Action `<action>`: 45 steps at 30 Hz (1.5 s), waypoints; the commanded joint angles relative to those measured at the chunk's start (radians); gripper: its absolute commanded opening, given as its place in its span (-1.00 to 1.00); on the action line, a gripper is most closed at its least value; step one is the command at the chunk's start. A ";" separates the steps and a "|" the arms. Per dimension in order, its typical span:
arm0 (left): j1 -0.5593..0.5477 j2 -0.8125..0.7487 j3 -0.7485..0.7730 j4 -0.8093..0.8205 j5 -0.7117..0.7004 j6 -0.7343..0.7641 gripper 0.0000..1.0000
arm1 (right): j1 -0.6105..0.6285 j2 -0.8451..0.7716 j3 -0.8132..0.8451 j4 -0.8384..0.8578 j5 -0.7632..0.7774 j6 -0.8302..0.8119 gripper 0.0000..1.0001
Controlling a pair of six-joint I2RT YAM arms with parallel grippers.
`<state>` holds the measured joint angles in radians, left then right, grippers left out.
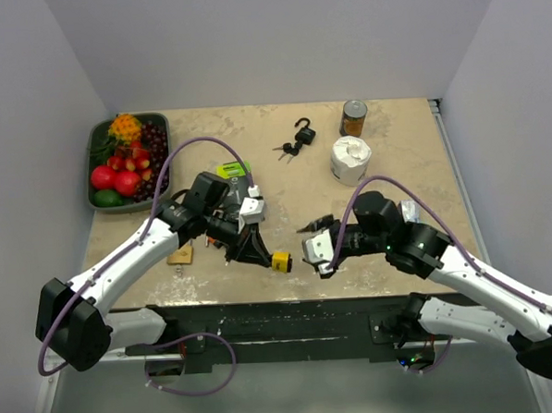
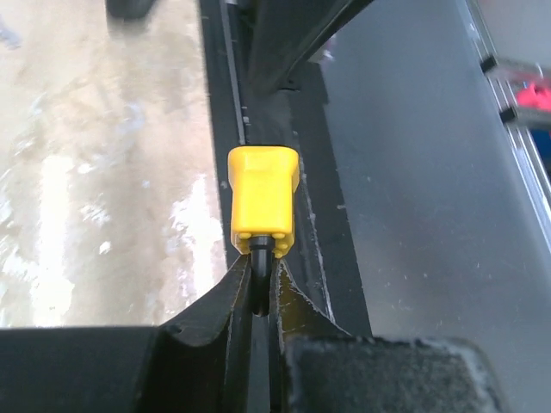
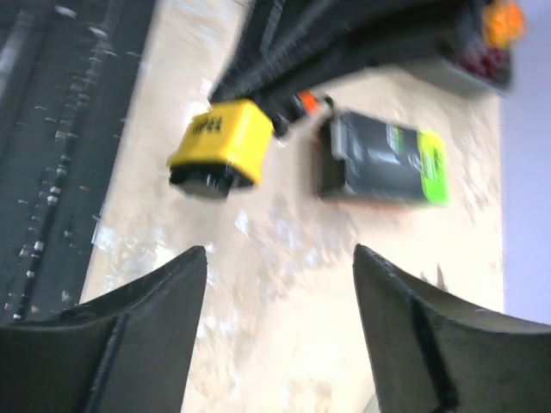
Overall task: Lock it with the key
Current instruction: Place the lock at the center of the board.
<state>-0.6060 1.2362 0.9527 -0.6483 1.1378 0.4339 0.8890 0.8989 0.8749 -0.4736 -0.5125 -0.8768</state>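
My left gripper (image 1: 266, 257) is shut on the black shackle of a yellow padlock (image 1: 281, 261) and holds it at the table's front edge. In the left wrist view the padlock (image 2: 263, 200) sticks out past the gripper (image 2: 261, 267), its shackle pinched between the jaws. My right gripper (image 1: 316, 248) is open and empty just right of the padlock. In the right wrist view the gripper (image 3: 280, 258) faces the padlock (image 3: 219, 146), a gap apart. A bunch of keys (image 1: 287, 150) lies beside a black padlock (image 1: 304, 131) at the back middle.
A dark grey tray (image 1: 95, 147) of fruit stands at the back left. A can (image 1: 353, 117) and a white roll (image 1: 350, 159) stand at the back right. A black and green box (image 3: 383, 159) lies by the left arm. A small brass padlock (image 1: 180, 256) lies front left.
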 commanded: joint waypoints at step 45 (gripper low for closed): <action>0.068 0.091 0.008 0.407 -0.096 -0.932 -1.00 | 0.133 0.252 0.090 0.151 0.416 0.018 0.22</action>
<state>-0.5369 1.3705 0.9665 -0.3084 0.9771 -0.4458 1.0103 1.1408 0.9630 -0.3897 -0.1200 -0.8402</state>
